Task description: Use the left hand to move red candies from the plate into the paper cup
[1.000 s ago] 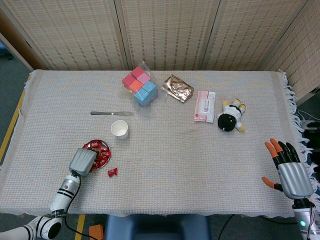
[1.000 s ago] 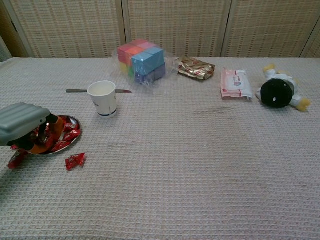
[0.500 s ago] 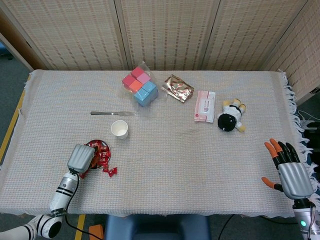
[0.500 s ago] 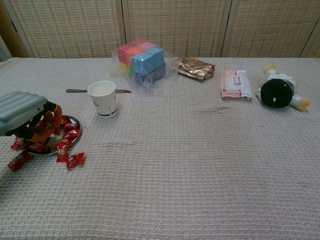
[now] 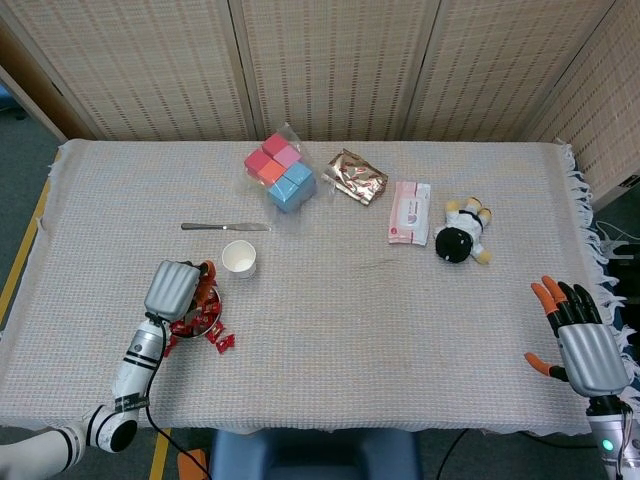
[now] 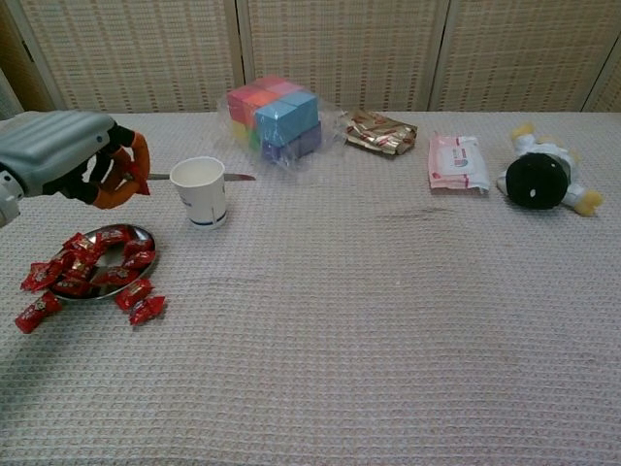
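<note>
A robot's left hand hangs raised above the near-left part of a cloth-covered desk, its orange-tipped fingers curled in and pinching a red candy — just left of a white paper cup, which stands upright with a blue band near its base. The inside of the cup looks empty in the head view. Below the hand, a small metal plate holds a heap of red candies in shiny wrappers; two more have spilled onto the cloth at its near-right rim, and one lies on the near-left side, off the plate.

Just behind the cup lies a butter knife, pointing left to right. Farther back, near the middle of the desk, a stack of coloured blocks — pink, orange, blue — sits inside a clear plastic bag. To its right are a gold foil packet, a pink-and-white pack of wipes and a black-and-white plush toy with yellow feet.

At the near-right corner, seen only in the head view, the right hand hovers above the desk, its fingers spread apart and holding nothing.
</note>
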`<state>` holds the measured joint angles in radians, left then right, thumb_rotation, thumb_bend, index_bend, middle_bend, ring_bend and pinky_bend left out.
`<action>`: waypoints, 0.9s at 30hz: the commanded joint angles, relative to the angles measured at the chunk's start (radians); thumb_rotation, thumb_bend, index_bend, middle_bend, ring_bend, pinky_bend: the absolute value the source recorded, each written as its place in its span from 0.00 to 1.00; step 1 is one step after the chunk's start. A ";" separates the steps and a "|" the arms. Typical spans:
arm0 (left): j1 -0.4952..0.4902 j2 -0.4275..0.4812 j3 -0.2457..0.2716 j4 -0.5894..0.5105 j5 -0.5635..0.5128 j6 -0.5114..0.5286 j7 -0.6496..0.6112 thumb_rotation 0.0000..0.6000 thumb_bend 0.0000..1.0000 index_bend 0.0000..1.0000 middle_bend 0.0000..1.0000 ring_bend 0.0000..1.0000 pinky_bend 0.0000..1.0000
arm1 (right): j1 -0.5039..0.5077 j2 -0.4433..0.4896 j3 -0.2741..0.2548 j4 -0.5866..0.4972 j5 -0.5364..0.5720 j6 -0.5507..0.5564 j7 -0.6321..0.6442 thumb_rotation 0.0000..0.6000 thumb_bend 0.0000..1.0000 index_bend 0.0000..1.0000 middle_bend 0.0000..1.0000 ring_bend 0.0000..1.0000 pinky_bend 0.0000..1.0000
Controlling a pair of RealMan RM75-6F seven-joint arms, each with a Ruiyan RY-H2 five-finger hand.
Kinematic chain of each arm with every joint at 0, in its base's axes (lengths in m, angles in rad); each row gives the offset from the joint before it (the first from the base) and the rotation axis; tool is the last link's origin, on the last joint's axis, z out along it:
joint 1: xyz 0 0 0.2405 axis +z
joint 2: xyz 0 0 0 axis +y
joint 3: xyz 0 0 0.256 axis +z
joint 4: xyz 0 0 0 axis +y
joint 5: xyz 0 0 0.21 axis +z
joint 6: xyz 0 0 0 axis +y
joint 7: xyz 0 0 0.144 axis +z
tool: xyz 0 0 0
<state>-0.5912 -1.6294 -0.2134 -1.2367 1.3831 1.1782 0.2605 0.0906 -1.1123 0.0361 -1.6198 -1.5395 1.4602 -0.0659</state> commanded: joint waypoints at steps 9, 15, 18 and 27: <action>-0.152 -0.131 -0.064 0.193 -0.019 -0.076 0.011 1.00 0.58 0.73 0.74 0.63 0.98 | 0.003 0.000 0.006 0.002 0.016 -0.010 -0.002 1.00 0.03 0.00 0.00 0.00 0.00; -0.177 -0.170 -0.050 0.275 -0.017 -0.082 0.011 1.00 0.54 0.57 0.64 0.61 0.95 | -0.005 0.004 0.007 0.003 0.021 0.001 0.000 1.00 0.03 0.00 0.00 0.00 0.00; -0.180 -0.165 -0.036 0.278 -0.015 -0.095 -0.001 1.00 0.51 0.36 0.51 0.60 0.95 | -0.007 0.005 0.007 0.003 0.023 0.004 0.003 1.00 0.03 0.00 0.00 0.00 0.00; -0.181 -0.130 -0.028 0.215 -0.028 -0.099 0.021 1.00 0.47 0.16 0.37 0.60 0.95 | -0.010 0.007 0.005 0.002 0.015 0.009 0.006 1.00 0.03 0.00 0.00 0.00 0.00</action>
<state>-0.7727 -1.7635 -0.2407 -1.0137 1.3604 1.0788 0.2750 0.0806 -1.1053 0.0409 -1.6180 -1.5246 1.4693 -0.0595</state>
